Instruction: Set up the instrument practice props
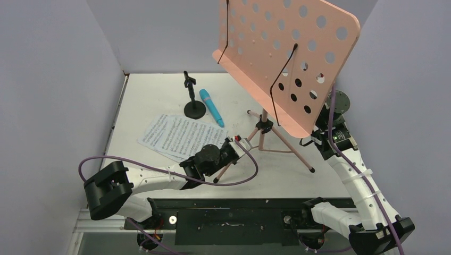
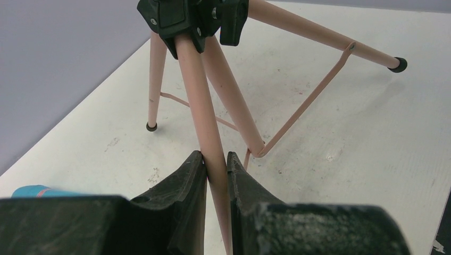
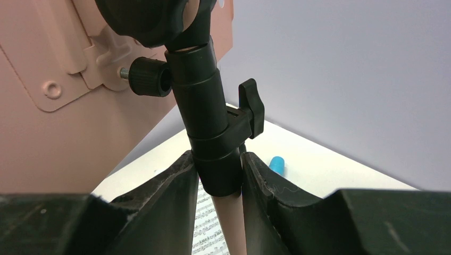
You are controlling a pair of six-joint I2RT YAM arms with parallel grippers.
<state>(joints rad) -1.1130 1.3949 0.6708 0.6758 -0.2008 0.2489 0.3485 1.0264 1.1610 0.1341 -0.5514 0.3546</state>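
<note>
**Q:** What holds what?
**A:** The left gripper (image 2: 216,160) is pinched shut on a tripod leg (image 2: 201,106). The right gripper (image 3: 218,162) clamps the black collar (image 3: 205,106) of the pink music stand (image 1: 242,56), which stands at three o'clock from the sheet music (image 1: 175,135).
**Q:** What is good practice here?
**A:** Move both grips together, hold the post plumb, and seat all feet before releasing.

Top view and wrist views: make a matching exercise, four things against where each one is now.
Things
1. left gripper
2. right gripper
3. blue microphone
4. sheet-music pages

Places
A. lying on the table beside the black mic stand
B. clamped on a pink tripod leg
C. flat on the table, printed side up
D. clamped on the black collar of the music stand

Pairs: 1-B, 2-D, 3-A, 4-C
</note>
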